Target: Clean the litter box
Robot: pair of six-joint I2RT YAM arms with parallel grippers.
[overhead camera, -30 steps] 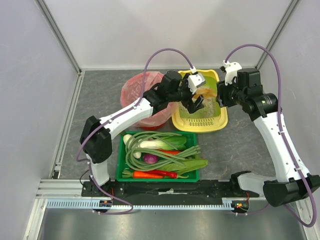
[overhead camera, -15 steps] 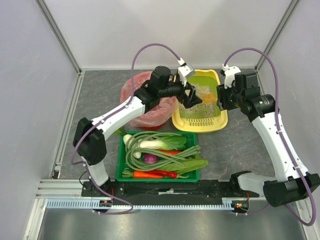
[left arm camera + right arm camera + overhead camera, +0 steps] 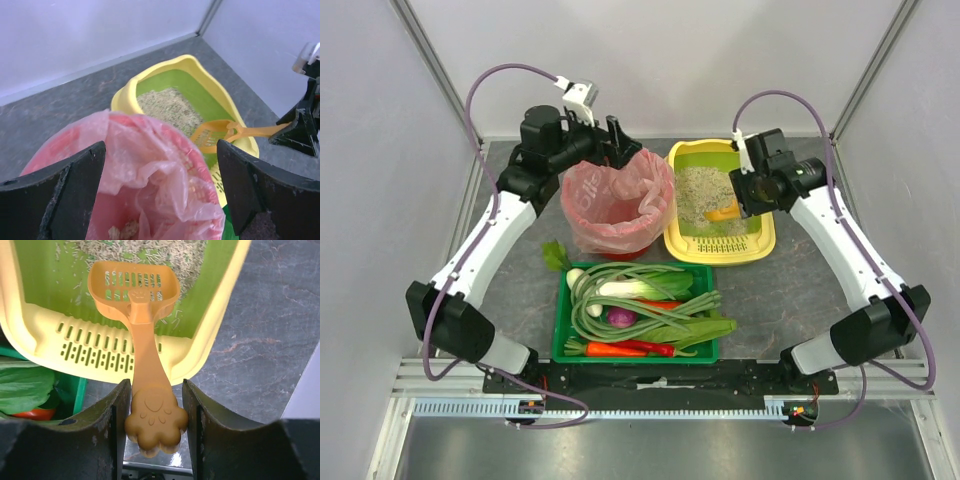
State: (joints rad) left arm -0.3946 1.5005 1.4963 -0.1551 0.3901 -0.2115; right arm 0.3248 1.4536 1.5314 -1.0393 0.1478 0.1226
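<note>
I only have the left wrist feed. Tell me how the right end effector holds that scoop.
Observer: The right end effector is shut on the scoop at its paw-shaped handle end, one finger on each side.
Operator: Report the scoop's load.
Observer: In the right wrist view its slotted head looks empty. It is over the green lining of the litter box, at the edge of the litter.
Operator: Say what's in front of the bin.
Observer: A green tray of vegetables sits just in front of the bin, toward the arm bases.
</note>
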